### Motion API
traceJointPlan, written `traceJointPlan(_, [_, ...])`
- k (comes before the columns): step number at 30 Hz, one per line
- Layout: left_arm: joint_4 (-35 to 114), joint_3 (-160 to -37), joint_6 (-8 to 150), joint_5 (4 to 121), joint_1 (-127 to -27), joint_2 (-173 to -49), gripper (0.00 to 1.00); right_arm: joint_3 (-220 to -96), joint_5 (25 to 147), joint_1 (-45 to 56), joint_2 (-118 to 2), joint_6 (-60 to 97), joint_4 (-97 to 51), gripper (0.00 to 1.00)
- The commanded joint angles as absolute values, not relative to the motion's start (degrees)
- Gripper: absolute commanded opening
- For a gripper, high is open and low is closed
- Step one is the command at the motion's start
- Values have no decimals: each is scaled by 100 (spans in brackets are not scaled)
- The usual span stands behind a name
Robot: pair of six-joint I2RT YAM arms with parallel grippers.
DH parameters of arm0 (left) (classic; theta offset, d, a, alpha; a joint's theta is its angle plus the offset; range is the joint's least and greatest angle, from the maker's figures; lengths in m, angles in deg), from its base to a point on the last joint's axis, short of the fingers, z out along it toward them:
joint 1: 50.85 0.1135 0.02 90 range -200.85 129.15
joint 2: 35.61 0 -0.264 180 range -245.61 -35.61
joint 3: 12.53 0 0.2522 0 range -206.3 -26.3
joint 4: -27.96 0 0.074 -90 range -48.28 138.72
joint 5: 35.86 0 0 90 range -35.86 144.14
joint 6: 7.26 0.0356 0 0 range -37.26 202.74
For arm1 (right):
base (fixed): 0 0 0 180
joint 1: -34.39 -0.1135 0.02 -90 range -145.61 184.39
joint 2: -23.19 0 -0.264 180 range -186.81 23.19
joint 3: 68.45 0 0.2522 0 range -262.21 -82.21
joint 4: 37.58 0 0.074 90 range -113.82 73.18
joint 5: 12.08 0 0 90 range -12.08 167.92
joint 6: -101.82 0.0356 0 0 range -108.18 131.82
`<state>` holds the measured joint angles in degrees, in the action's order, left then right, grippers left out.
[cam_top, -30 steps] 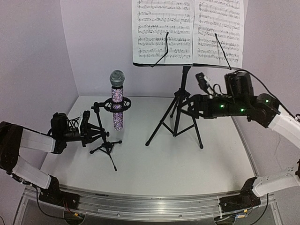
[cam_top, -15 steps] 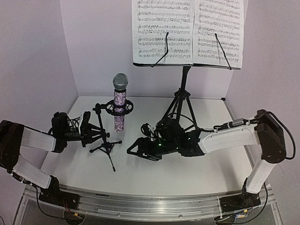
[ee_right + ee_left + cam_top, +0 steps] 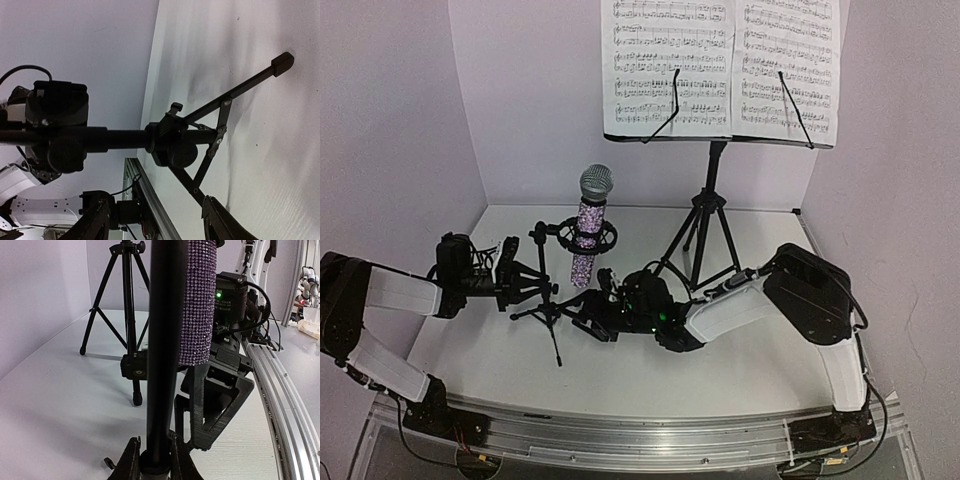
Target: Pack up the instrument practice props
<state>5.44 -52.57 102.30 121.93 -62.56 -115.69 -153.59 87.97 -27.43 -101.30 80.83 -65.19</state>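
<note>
Our left pincer (image 3: 154,457) is clenched on the upright pole of the small black tripod mic stand (image 3: 548,300). The glittery purple microphone with silver mesh head (image 3: 587,245) sits upright in the stand's ring clip, above and just beyond that pincer. Our right pincer (image 3: 155,202) hangs low over the white surface (image 3: 720,370), released, fingers partly open, with the mic stand's pole and legs just ahead of it. Behind the right pincer stands the tall black tripod music stand (image 3: 705,230), carrying white sheet-music pages (image 3: 720,65).

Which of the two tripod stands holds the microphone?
The small mic stand, left of the tall music stand; it holds the purple microphone, while the tall one carries sheet music.
</note>
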Motion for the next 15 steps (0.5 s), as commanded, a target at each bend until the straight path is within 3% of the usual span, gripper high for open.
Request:
traceJointPlan(1, [1149, -5605, 10192, 12200, -6295, -11655, 0, -15883, 8699, -2771, -10479, 8927, -7741, 60])
traceJointPlan(8, [2990, -6180, 10774, 11463, -6263, -11717, 0, -16249, 8720, -2766, -10694, 8949, -7770, 60])
traceJointPlan(12, [4068, -6183, 11919, 11289, -6250, -11841, 0, -16343, 8751, -2769, -10797, 9033, -7814, 59])
traceJointPlan(15, [4015, -6020, 12214, 11329, -6209, -11863, 0, -16258, 8593, -2772, -10824, 9098, -7889, 56])
